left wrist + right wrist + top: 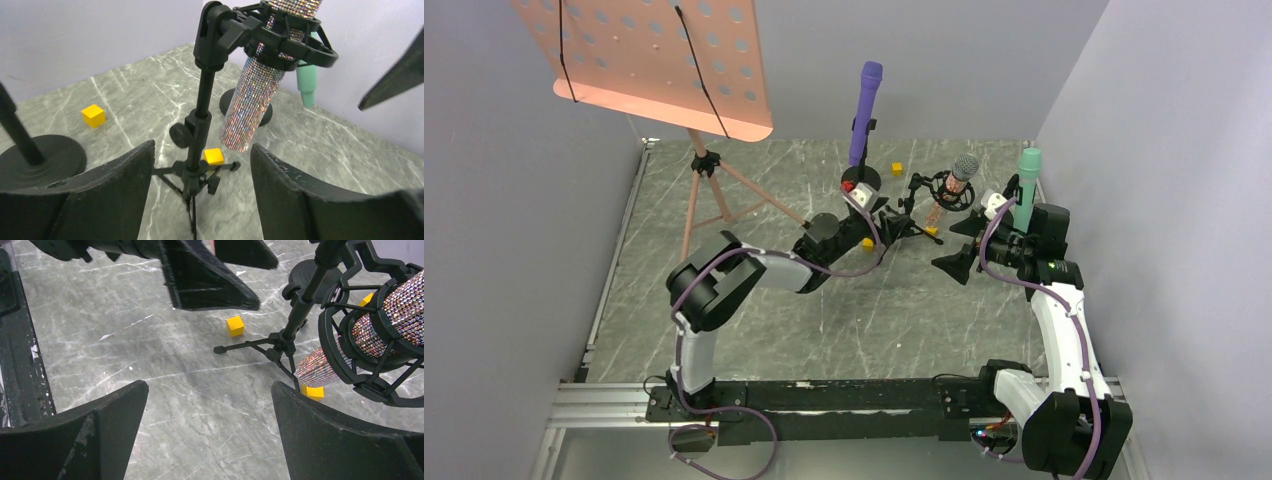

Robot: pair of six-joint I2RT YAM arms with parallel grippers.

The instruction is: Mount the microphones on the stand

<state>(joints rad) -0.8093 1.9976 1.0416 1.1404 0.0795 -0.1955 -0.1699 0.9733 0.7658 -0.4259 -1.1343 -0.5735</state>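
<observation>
Copper microphone (pixel 252 100) slanted in the shock mount (pixel 280 42) of the tripod stand (pixel 200 115), seemingly seated, purple microphone (pixel 864 115) and green microphone (pixel 1026 195) upright on theirs, left gripper (pixel 202 150) and right gripper (pixel 210 387) gaping empty near the tripod: risk of a stray finger toppling it.

In the left wrist view the glittery copper stick microphone (pixel 252 107) loses its head past the top edge, and the mint green stick microphone (pixel 306 85) shows only its lower end behind the black ring-shaped shock mount (pixel 300 55).
</observation>
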